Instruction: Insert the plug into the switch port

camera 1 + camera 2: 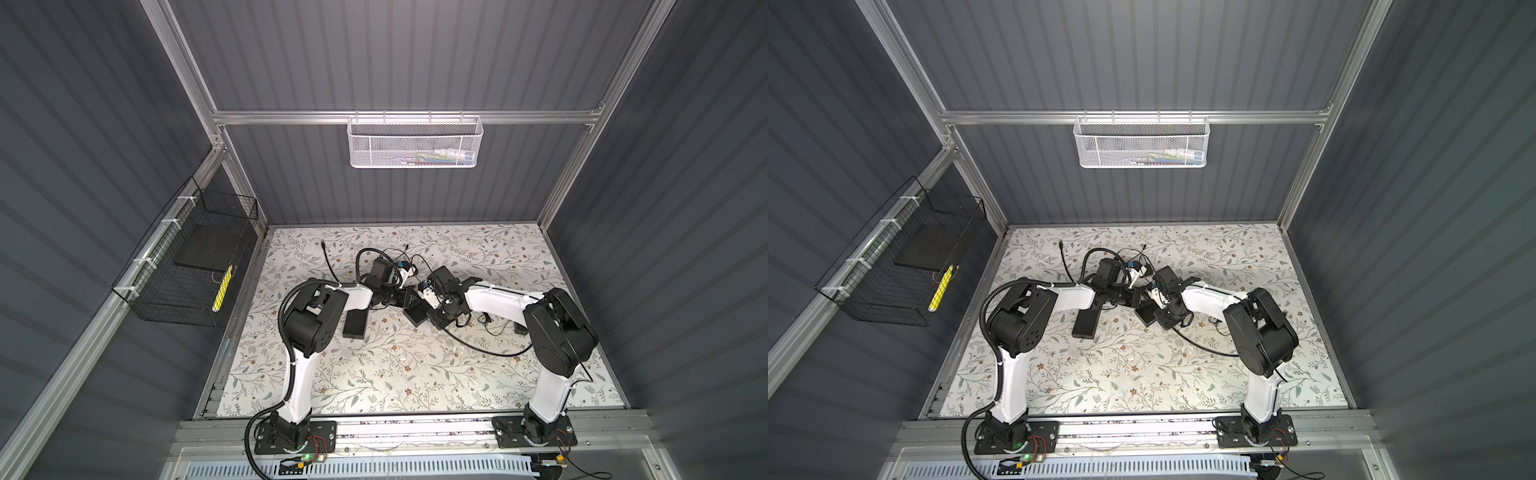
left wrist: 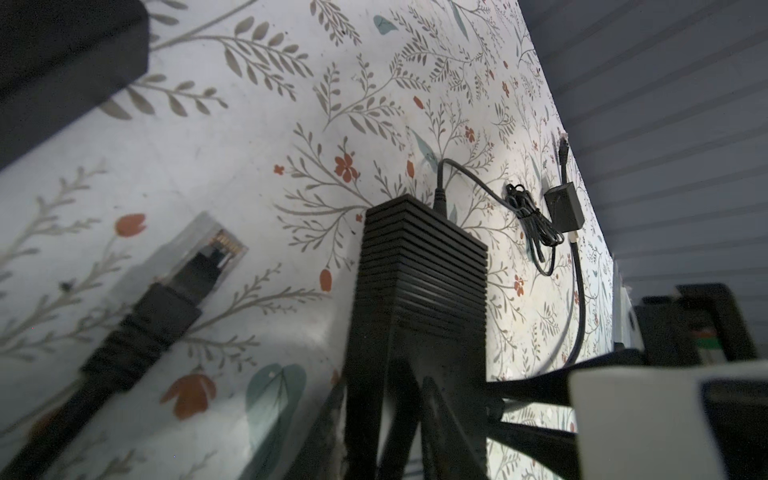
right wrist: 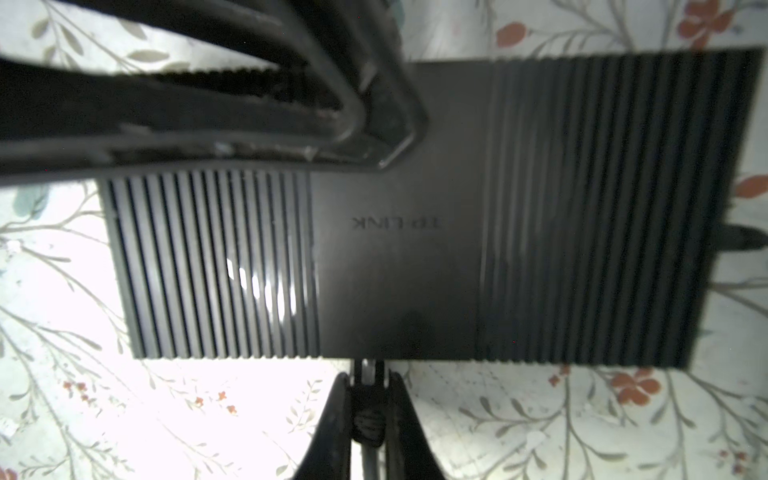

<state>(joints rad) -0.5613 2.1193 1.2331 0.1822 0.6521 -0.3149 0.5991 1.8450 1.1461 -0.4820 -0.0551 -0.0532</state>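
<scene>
The black ribbed switch [image 3: 399, 257] lies mid-table, in both top views [image 1: 417, 315] [image 1: 1146, 316] between the two arms. My left gripper [image 2: 407, 395] is shut on the switch, and its fingers [image 3: 291, 120] cross one end of the switch's top. My right gripper [image 3: 368, 386] is shut on the black plug [image 3: 368, 419]. The plug's clear tip meets the switch's side edge; how deep it sits is hidden. In the left wrist view the switch [image 2: 419, 270] stands end-on, with its power lead leaving the far end.
A second cable end with a clear connector [image 2: 208, 249] lies beside the switch. A black box [image 1: 355, 324], a small power adapter [image 2: 563, 208] and loose cables [image 1: 478, 345] lie on the floral table. A black wire basket [image 1: 187, 266] hangs left, a white mesh basket [image 1: 413, 141] at the back.
</scene>
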